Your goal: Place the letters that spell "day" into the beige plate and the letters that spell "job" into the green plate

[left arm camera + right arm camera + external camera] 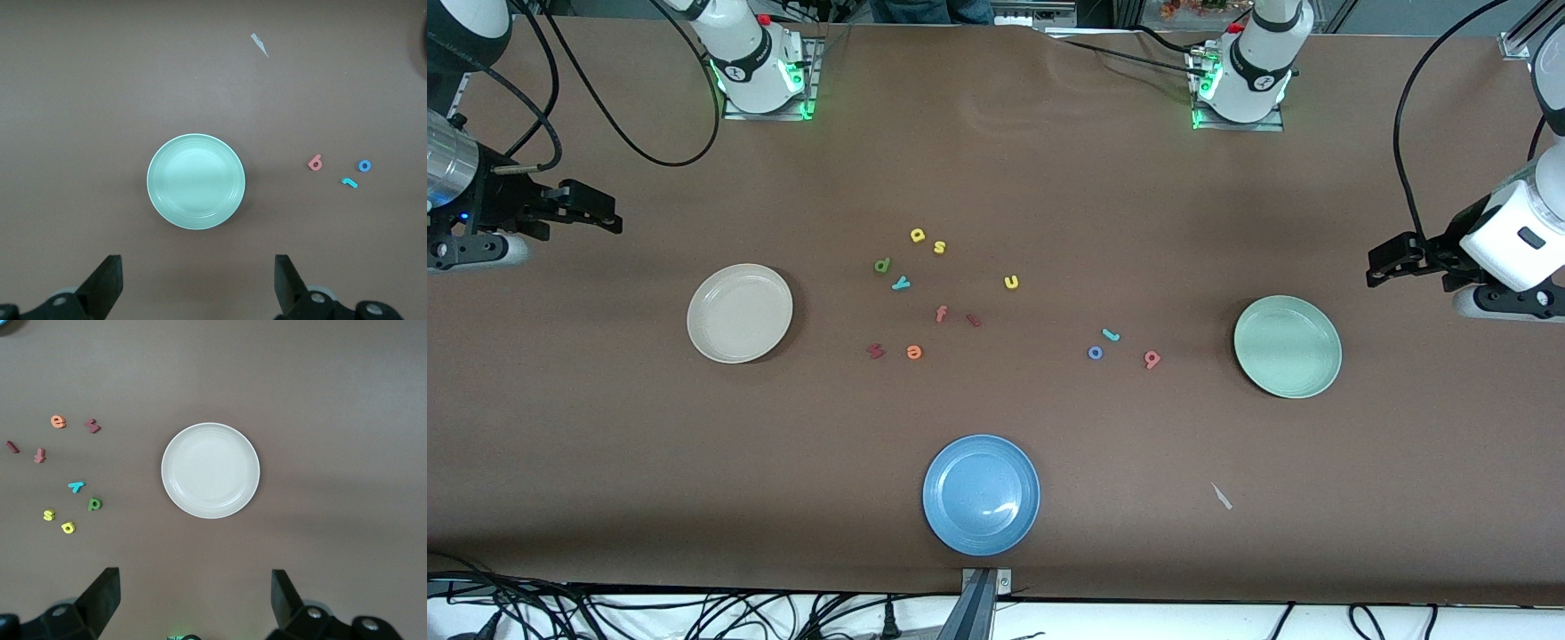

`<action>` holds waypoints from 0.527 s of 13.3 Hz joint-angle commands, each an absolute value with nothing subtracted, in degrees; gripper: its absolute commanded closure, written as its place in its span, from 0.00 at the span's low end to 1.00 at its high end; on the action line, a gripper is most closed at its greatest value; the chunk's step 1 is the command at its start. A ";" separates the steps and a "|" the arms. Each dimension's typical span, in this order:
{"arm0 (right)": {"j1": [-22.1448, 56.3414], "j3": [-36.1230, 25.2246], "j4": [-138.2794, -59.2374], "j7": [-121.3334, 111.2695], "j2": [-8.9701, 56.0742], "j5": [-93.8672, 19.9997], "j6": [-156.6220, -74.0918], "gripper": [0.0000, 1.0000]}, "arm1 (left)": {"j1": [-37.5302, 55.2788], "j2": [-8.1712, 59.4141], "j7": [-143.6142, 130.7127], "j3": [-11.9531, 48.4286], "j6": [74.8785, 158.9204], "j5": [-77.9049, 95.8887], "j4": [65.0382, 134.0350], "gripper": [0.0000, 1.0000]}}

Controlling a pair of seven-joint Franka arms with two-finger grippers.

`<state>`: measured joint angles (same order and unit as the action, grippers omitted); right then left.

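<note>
Both claws hang spread wide and empty, high above the tabletop.
Left claw (197, 283) hovers by the green plate (1288, 347), right claw (193, 600) by the beige plate (739, 313). Letters d (882, 265), a (917, 235), y (901, 284) lie mid-tabletop; j (1110, 335), o (1096, 353), b (1152, 359) near the green plate.

1. The front camera looks down from high across the bench (996, 178), facing both robot bases.
2. Each wrist camera looks straight down from high up: the left shares the green plate (1288, 347) (195, 181), the right the beige plate (740, 313) (210, 470).
</note>
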<state>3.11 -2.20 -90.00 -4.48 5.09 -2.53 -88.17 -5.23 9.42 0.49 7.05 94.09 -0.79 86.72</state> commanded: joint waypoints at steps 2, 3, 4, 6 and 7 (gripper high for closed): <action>2.90 -2.11 -89.82 -5.27 5.10 -3.08 -87.71 0.00 | -5.54 9.67 2.29 7.03 93.16 0.44 85.87 0.00; 2.90 -2.11 -89.91 -5.27 5.10 -3.08 -87.71 0.00 | -5.45 9.75 2.29 7.03 93.16 0.44 85.87 0.00; 2.90 -2.11 -89.91 -5.27 5.10 -3.16 -87.71 0.00 | -5.45 9.84 2.29 7.03 93.08 0.44 85.87 0.00; 2.90 -2.11 -90.09 -5.27 5.01 -3.16 -87.89 0.00 | -5.45 9.93 2.29 7.03 93.08 0.44 86.04 0.00; 2.90 -2.11 -90.09 -5.27 5.01 -3.16 -87.80 0.00 | -5.45 9.93 2.29 7.03 93.08 0.44 86.04 0.00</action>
<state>3.12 -2.20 -90.05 -4.48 5.18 -2.53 -88.15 -5.23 9.70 0.49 7.05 93.99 -0.79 86.73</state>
